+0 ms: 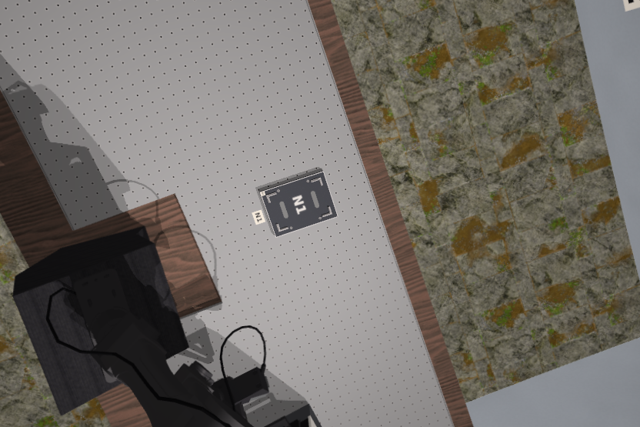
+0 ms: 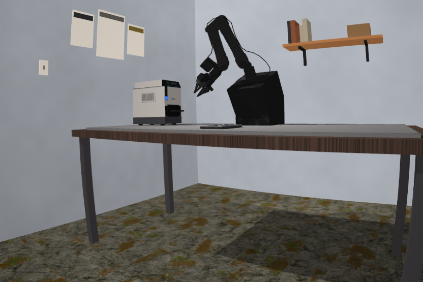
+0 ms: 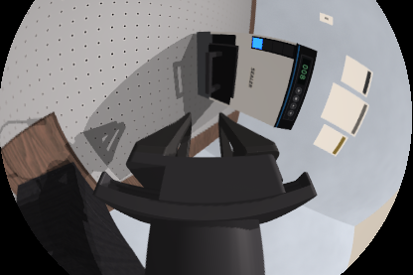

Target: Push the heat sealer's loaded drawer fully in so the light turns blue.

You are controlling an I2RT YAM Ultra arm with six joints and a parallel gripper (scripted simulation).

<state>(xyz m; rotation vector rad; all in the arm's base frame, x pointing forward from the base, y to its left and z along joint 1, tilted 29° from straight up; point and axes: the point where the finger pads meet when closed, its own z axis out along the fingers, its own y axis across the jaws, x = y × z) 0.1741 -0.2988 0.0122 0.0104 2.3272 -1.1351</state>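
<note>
The heat sealer (image 2: 152, 101) (image 3: 273, 79), a beige box with a dark front, stands on the table at the far left. Its light (image 2: 166, 97) (image 3: 258, 44) is blue. The drawer front (image 2: 173, 111) (image 3: 221, 68) sits against the sealer's face, with only its handle sticking out. The plate, seal sheet and sealing frame are hidden inside. My gripper (image 2: 201, 92) (image 3: 205, 117) hangs in the air to the right of the sealer, above drawer height and clear of it. Its fingers are a little apart with nothing between them.
A flat dark pad marked N1 (image 1: 298, 203) (image 2: 220, 126) lies on the perforated table top (image 1: 181, 75) between the sealer and the arm's black base block (image 2: 256, 101) (image 1: 56, 318). The table's wooden edge (image 1: 361, 128) runs beside the floor.
</note>
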